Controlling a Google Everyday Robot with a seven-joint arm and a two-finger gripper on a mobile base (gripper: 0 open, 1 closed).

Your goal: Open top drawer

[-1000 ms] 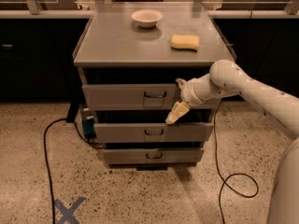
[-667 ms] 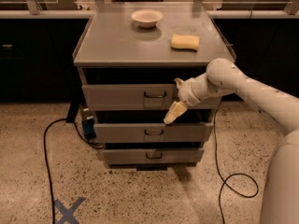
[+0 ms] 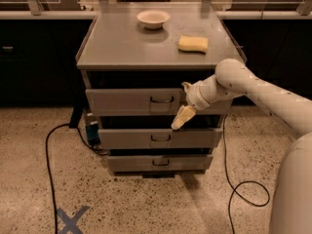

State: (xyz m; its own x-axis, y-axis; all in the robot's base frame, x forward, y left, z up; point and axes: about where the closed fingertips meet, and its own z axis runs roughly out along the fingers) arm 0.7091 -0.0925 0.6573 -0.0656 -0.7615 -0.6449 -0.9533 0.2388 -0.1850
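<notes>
The top drawer (image 3: 126, 101) is the widest, tallest grey front under the cabinet top, with a small dark wire handle (image 3: 162, 100) at its centre. A dark gap shows above its front panel; the tray inside is hidden. My gripper (image 3: 180, 116) is at the end of the white arm (image 3: 243, 84) reaching in from the right. It sits against the drawer front just right of the handle and a little below it, pointing down-left over the drawer's lower edge.
Two shorter grey drawer fronts (image 3: 161, 138) (image 3: 158, 162) sit below. A white bowl (image 3: 153, 18) and a yellow sponge (image 3: 193, 43) lie on the cabinet top (image 3: 122, 48). Black cables (image 3: 48, 155) (image 3: 234, 189) trail on the floor on both sides. A blue tape cross (image 3: 70, 219) marks the floor.
My gripper has stayed in place at the top drawer front. The drawers have not visibly moved.
</notes>
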